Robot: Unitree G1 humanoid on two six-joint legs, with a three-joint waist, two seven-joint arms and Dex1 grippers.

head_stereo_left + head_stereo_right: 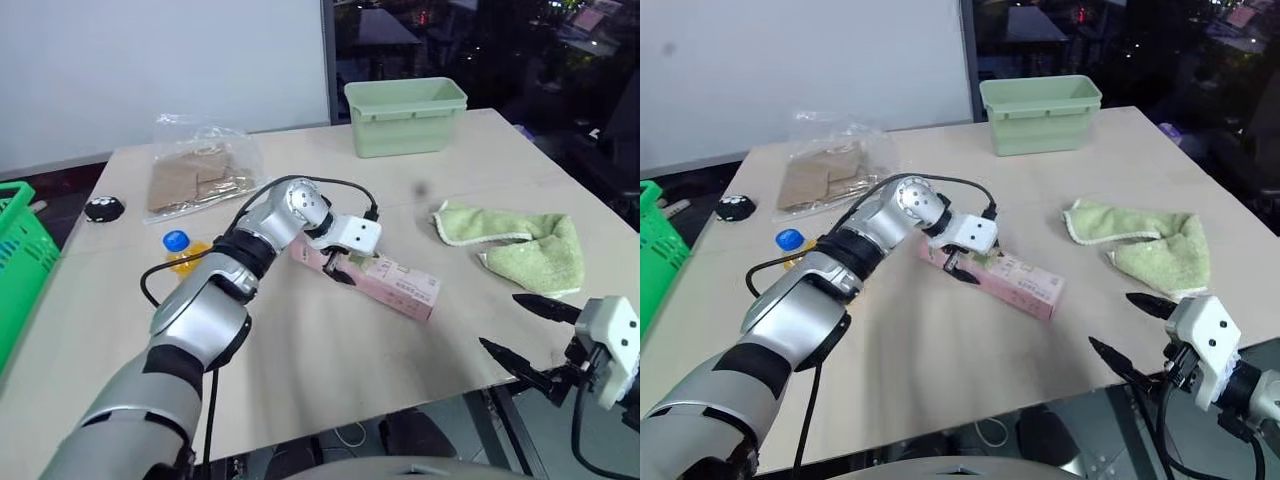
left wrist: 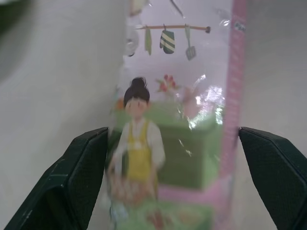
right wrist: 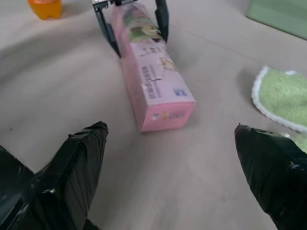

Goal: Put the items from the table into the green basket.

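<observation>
The left tool is spread wide over the middle of the pink box lying on the desk, maybe not touching it. The right tool hangs wide at the desk's edge, holding nothing.

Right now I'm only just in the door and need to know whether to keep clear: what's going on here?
The left gripper is open astride the middle of the pink carton, which lies on the table; it isn't gripped yet. The right gripper hangs open off the table's near edge. The orange-drink bottle waits, and the green basket sits at the left.
</observation>
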